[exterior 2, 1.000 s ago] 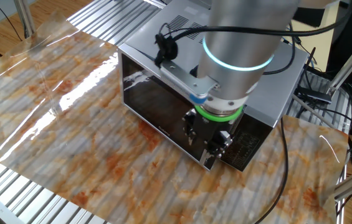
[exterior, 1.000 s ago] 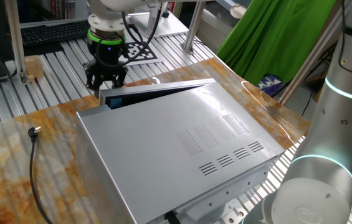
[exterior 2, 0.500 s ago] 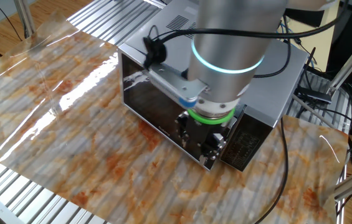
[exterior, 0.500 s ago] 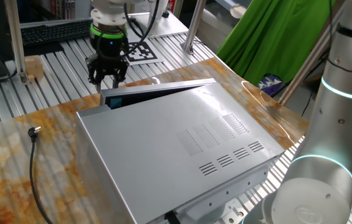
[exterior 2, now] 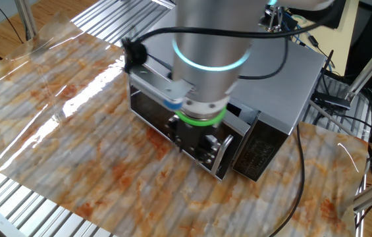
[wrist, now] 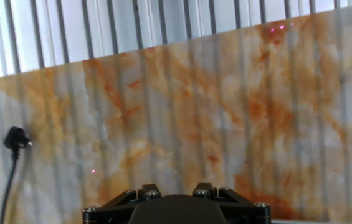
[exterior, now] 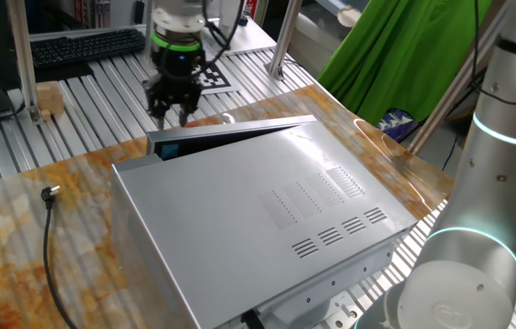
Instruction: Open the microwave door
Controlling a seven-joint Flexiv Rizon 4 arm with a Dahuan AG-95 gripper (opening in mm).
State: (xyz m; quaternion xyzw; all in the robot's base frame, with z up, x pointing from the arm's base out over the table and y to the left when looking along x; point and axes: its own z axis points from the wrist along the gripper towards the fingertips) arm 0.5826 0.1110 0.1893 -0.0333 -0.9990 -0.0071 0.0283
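The microwave lies on the marble-patterned table. Its door is a narrow panel with a silver top rim and a dark face. The door stands slightly ajar at the handle end, with a bluish glint in the gap. My gripper hangs just in front of the door face, apart from it, and also shows in the other fixed view. Its fingers look spread and hold nothing. The hand view shows the gripper's base above the tabletop.
A black plug and cable lie on the table left of the microwave, and the plug shows in the hand view. Slatted metal rails border the table. A green cloth hangs at the back right. The lower part of my own arm stands at the right.
My gripper has slid away from the handle end of the door, along its front towards the middle. The door has stayed slightly ajar.
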